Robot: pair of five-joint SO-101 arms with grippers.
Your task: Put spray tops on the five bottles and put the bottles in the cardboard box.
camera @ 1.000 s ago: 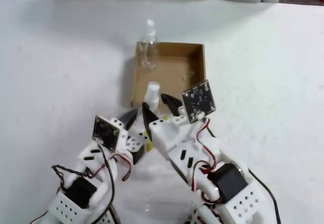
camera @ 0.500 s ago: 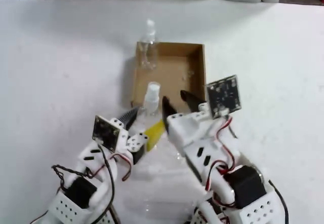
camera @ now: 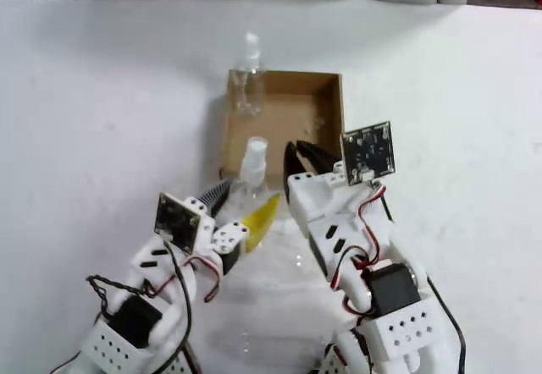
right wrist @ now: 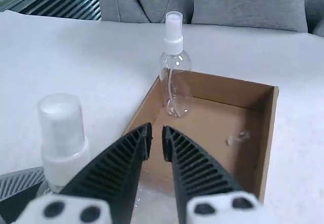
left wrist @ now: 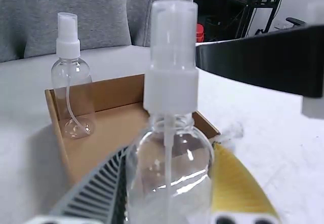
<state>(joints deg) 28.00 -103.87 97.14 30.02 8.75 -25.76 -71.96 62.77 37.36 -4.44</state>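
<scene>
A white table [camera: 102, 95] carries both arms, with grey cushions [right wrist: 243, 1] along its far side. Nearest, the left gripper [camera: 246, 200] is pinched around the body of a clear bottle [left wrist: 169, 168], its grey finger on one side and its yellow finger on the other. The bottle stands upright between them, and a white spray top [left wrist: 171, 57] sits on its neck. Just beside it, on the yellow finger's side, is the right gripper [right wrist: 156, 133]. Its black jaws are drawn almost together with only a thin gap, and nothing is between them. Its tips hang over the near edge of the cardboard box [camera: 339, 103], which lies straight ahead of both grippers. Beyond the tips, a small clear scrap [right wrist: 238, 139] lies on the box floor. In the box's far corner stands a second bottle [right wrist: 174, 82], upright with its spray top on.
</scene>
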